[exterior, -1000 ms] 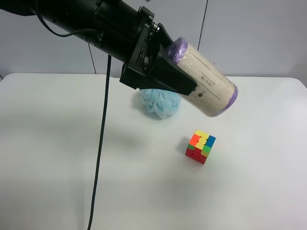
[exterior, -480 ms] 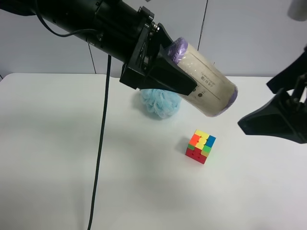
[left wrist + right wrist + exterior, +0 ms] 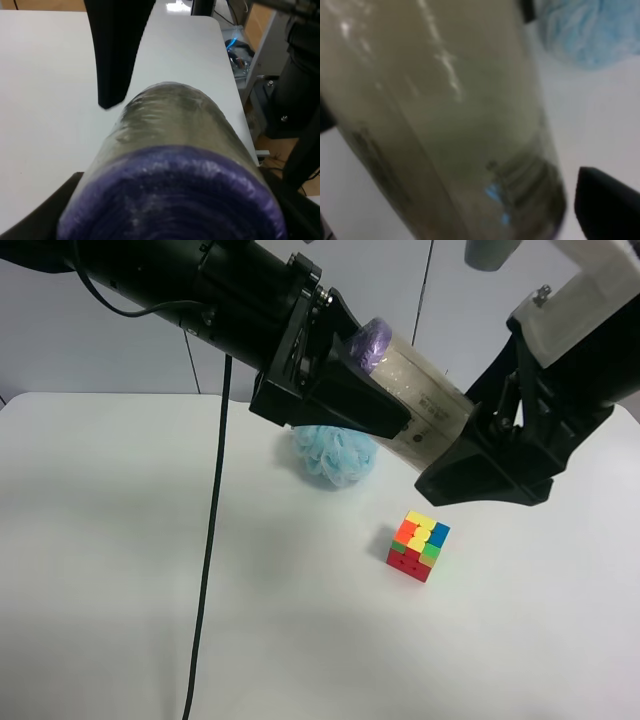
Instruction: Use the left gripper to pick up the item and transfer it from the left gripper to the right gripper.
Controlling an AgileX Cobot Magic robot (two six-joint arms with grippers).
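Observation:
The item (image 3: 425,405), a cream-labelled roll with purple ends, is held in the air above the white table (image 3: 110,540) by my left gripper (image 3: 390,405), the all-black arm's end, which is shut on its upper end. The roll fills the lower middle of the left wrist view (image 3: 170,150). My right gripper (image 3: 470,455), on the white-housed arm, is open, with its jaws to either side of the roll's lower end. One of its fingers (image 3: 605,205) stands apart from the roll (image 3: 445,125), and another finger (image 3: 117,50) shows beyond the roll in the left wrist view.
A light-blue mesh bath puff (image 3: 335,455) lies on the table below the left gripper and shows in the right wrist view (image 3: 592,32). A multicoloured puzzle cube (image 3: 418,545) sits under the right gripper. A black cable (image 3: 210,540) hangs down from the left arm.
The right arm has come in from the exterior high view's right and now has its open jaws around the roll's lower end. The left gripper and roll have not moved.

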